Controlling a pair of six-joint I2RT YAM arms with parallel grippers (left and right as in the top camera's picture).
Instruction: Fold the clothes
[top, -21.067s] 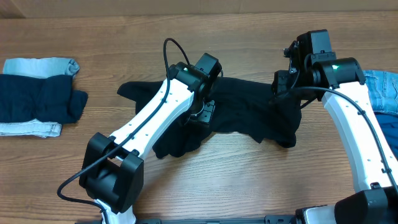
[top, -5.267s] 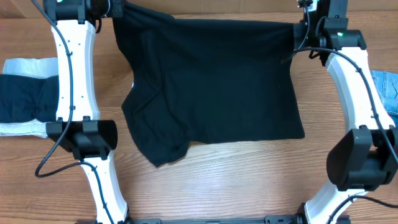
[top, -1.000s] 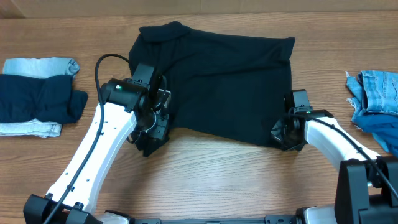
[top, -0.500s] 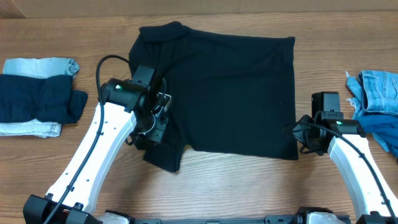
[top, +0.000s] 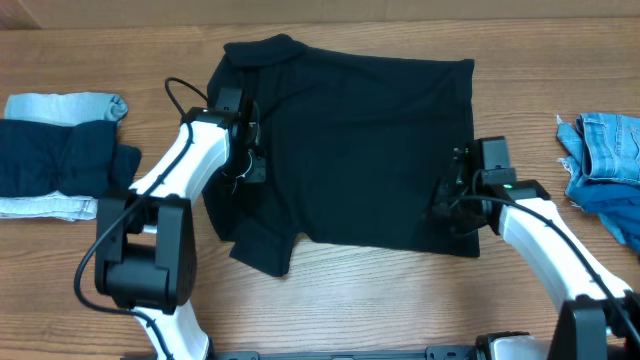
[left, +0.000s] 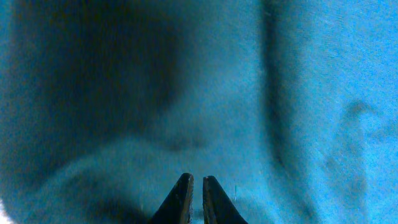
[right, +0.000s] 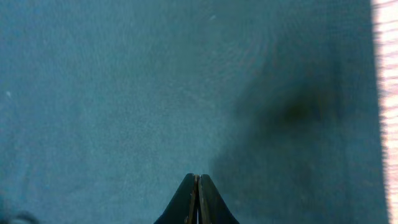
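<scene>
The large black garment (top: 360, 140) lies spread flat in the middle of the table, with a sleeve flap at its lower left. My left gripper (top: 247, 168) is over the garment's left edge; in the left wrist view its fingers (left: 196, 179) are nearly closed, with nothing seen between them and cloth (left: 249, 93) filling the frame. My right gripper (top: 447, 205) is over the garment's lower right edge; in the right wrist view its fingers (right: 197, 177) are pressed together, empty, just above the cloth (right: 124, 93).
A folded dark navy garment (top: 65, 160) lies on light denim (top: 70, 105) at the far left. Light-blue denim (top: 610, 140) and bright blue cloth (top: 600, 195) lie at the right edge. A strip of wood table (right: 385, 93) shows beside the garment.
My left gripper has moved left to the garment's left edge. My right gripper has moved towards the near side. The garment lies unchanged.
</scene>
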